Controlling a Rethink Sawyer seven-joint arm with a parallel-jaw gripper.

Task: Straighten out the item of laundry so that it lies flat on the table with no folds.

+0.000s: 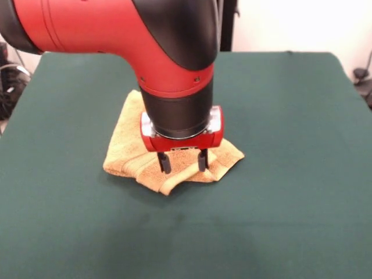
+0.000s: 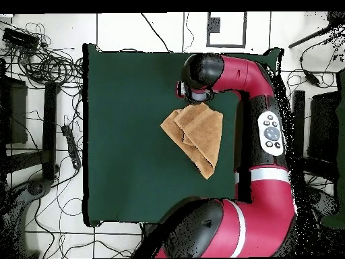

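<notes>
The large desk (image 1: 290, 174) draped in dark green cloth carries a small orange-tan terry-cloth towel (image 1: 131, 157) near its middle, folded over itself. Above the towel's near edge, the red and black arm's pincer (image 1: 183, 161) hangs with its two black fingers (image 1: 165, 162) apart, a little above the cloth.

The claw (image 1: 182, 161) stands low over the folded towel (image 1: 133, 152), its two fingers (image 1: 165, 163) apart with a gap between them, tips a little above the cloth. Directly beneath and behind the claw the bunched towel blocks any low pass. Ahead of the claw and out to both sides, the green table (image 1: 290, 174) lies bare and open. Above it, the bulky red arm (image 1: 116, 29) fills the space.
</notes>
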